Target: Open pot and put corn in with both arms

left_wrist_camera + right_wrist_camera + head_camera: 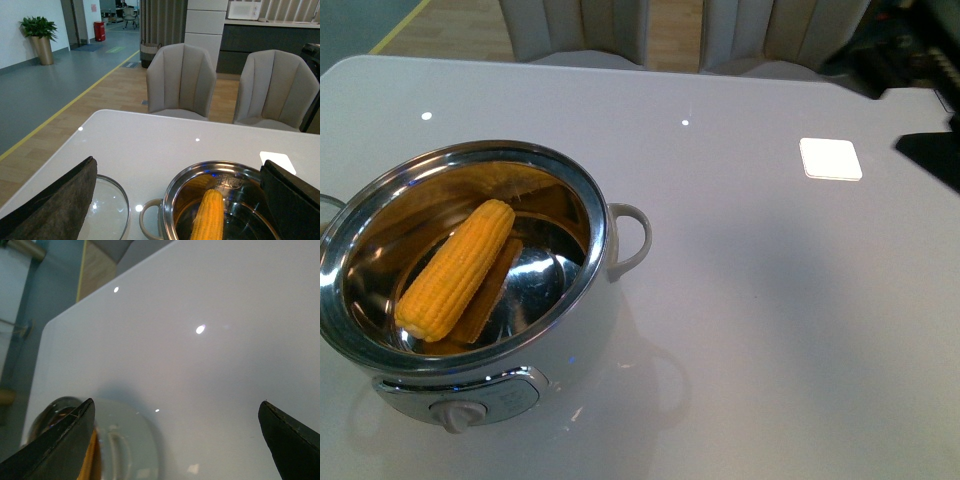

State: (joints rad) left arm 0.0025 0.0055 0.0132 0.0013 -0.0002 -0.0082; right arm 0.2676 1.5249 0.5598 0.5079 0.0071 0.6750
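The pot (610, 262) stands uncovered at the near left of the white table, its knob panel (460, 408) facing me. The corn (457, 267) lies slantwise inside on the steel bottom. In the left wrist view the corn (207, 217) and the pot's rim (170, 200) sit below my left gripper (178, 161), which is open and holds nothing. My right gripper (176, 402) is open over bare table, with the pot's white handle (117, 450) off to one side beside one finger (65, 440).
A glass lid (107, 210) lies flat on the table beside the pot's handle. A white square (830, 158) lies on the far right of the table. Black arm parts (932, 152) show at the right edge. Two grey chairs (181, 80) stand behind the table.
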